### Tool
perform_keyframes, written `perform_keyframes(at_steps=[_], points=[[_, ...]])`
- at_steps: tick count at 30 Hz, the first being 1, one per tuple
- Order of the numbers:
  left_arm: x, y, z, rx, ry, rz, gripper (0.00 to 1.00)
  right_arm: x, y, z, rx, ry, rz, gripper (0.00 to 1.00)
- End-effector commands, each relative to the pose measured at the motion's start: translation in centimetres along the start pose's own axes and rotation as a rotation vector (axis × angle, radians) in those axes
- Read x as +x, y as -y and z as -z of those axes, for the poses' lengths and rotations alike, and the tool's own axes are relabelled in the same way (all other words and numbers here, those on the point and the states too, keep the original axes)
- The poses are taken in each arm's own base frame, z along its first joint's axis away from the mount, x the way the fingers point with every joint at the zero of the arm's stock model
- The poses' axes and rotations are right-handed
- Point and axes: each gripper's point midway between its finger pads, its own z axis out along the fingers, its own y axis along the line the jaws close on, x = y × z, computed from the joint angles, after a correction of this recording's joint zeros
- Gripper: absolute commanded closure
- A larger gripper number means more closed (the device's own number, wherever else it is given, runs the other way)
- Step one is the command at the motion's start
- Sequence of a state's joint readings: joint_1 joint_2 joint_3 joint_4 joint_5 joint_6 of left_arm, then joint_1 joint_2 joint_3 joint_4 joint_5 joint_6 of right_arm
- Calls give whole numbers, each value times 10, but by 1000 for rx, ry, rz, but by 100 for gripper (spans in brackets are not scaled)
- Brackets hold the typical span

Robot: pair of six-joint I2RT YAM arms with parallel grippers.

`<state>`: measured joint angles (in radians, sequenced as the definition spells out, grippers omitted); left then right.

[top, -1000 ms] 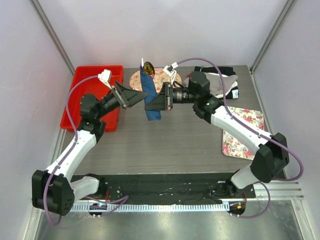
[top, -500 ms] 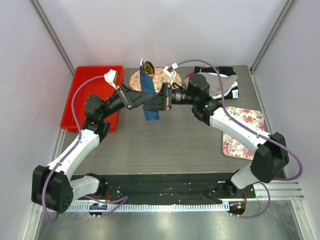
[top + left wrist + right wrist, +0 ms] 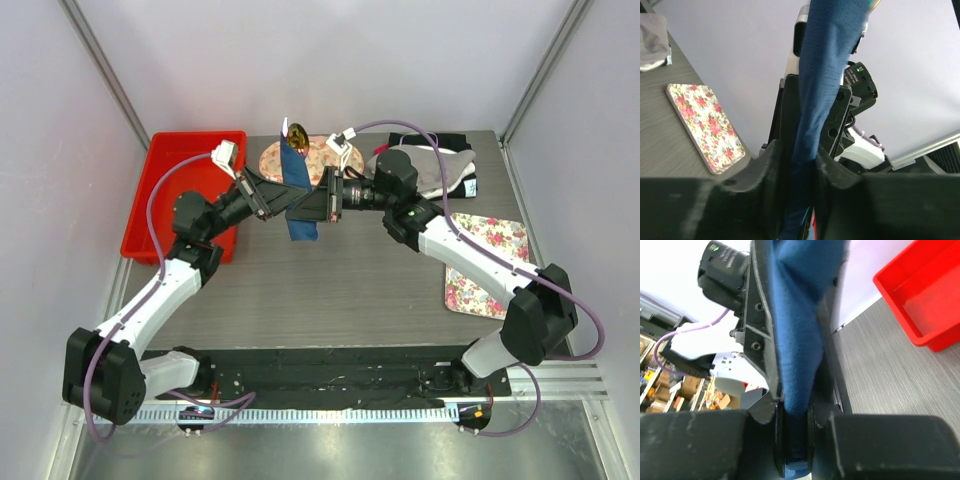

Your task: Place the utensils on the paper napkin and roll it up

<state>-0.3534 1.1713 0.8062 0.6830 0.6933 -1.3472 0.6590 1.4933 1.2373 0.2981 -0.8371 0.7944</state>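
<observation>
Left jaws moved in, now pinching upright paper napkin [image 3: 303,228] opposite right jaws' clamp; peach cloth [image 3: 320,160] behind

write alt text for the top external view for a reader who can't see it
Over a grey table, the left gripper and right gripper meet, both pinching a rolled dark blue paper napkin held upright, utensils poking out its top. A red tray sits back left, a floral mat at right.

The paper napkin [image 3: 822,75] looks matt with fine dots, the red tray [image 3: 920,300] is smooth glossy plastic, the surface [image 3: 330,290] shows matt grey wood grain.
</observation>
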Motion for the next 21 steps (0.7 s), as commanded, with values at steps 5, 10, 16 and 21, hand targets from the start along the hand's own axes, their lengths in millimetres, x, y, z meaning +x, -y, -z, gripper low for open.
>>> perform_keyframes(at_steps=[5,10,16,21], points=[[5,2,0,19,-6,-12,100,-21,-23,-1,-57,51,146,99],[2,9,2,48,-6,-61,100,-13,-17,2,-24,6,152,86],[-12,13,5,55,22,-103,100,-13,-6,14,37,-20,165,63],[-13,14,6,58,20,-114,100,-23,3,36,109,-13,203,35]])
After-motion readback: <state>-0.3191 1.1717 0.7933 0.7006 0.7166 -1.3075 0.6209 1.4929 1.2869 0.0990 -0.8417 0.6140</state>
